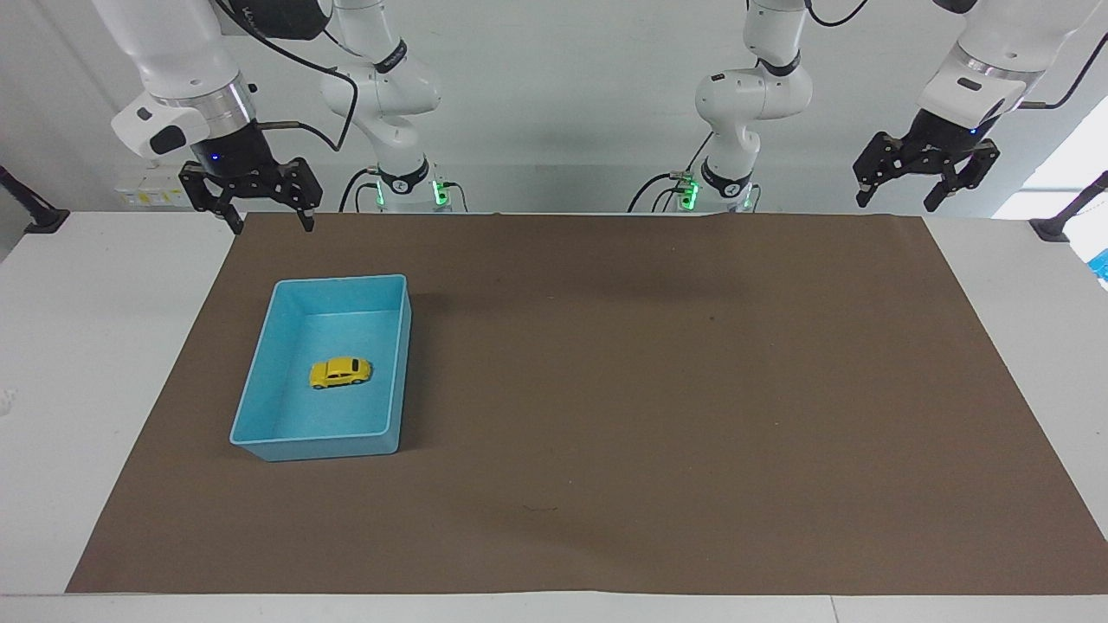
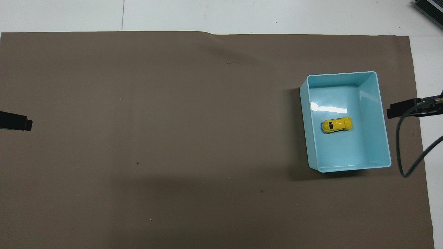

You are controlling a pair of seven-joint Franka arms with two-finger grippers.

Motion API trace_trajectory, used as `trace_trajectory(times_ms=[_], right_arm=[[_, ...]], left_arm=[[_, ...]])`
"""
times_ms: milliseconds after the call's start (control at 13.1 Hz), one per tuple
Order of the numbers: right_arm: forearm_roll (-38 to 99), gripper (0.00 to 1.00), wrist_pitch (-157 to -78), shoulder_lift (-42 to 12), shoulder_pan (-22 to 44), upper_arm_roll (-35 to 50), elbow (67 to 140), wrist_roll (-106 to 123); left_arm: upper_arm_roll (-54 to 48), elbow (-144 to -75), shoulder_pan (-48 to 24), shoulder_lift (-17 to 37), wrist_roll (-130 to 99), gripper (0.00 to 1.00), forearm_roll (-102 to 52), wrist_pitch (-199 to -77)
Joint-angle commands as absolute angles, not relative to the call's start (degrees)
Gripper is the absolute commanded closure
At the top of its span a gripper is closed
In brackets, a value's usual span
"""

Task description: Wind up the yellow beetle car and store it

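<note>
The yellow beetle car [image 1: 340, 372] [image 2: 336, 125] rests on its wheels on the floor of the light-blue bin [image 1: 342, 279] [image 2: 341, 73], near the bin's middle. My right gripper [image 1: 273, 227] hangs open and empty in the air over the mat's edge, at the robots' side of the bin and apart from it. In the overhead view only one of its fingers [image 2: 401, 108] shows beside the bin. My left gripper [image 1: 896, 205] waits open and empty, raised over the mat's corner at the left arm's end.
A brown mat [image 1: 606, 389] covers most of the white table [image 1: 104, 346]. The bin stands on the mat toward the right arm's end. A cable [image 2: 401, 148] loops down from the right arm beside the bin.
</note>
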State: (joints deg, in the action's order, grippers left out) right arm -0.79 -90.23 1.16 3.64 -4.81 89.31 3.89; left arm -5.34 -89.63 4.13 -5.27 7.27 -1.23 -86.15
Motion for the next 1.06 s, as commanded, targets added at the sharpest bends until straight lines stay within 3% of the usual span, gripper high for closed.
trace_trajectory(times_ms=[0,989], right_arm=[[-0.6,0.0,-89.8,1.5,3.5,-4.7,88.9,3.1],[0.2,0.0,-90.0,1.8,3.3,-4.5,89.0,2.7]], left_arm=[[-5.5,-89.7,4.7,-5.9,7.2,0.0,-1.8,-85.4],[-5.5,-89.7,4.7,-5.9,7.2,0.0,-1.8,-85.4]])
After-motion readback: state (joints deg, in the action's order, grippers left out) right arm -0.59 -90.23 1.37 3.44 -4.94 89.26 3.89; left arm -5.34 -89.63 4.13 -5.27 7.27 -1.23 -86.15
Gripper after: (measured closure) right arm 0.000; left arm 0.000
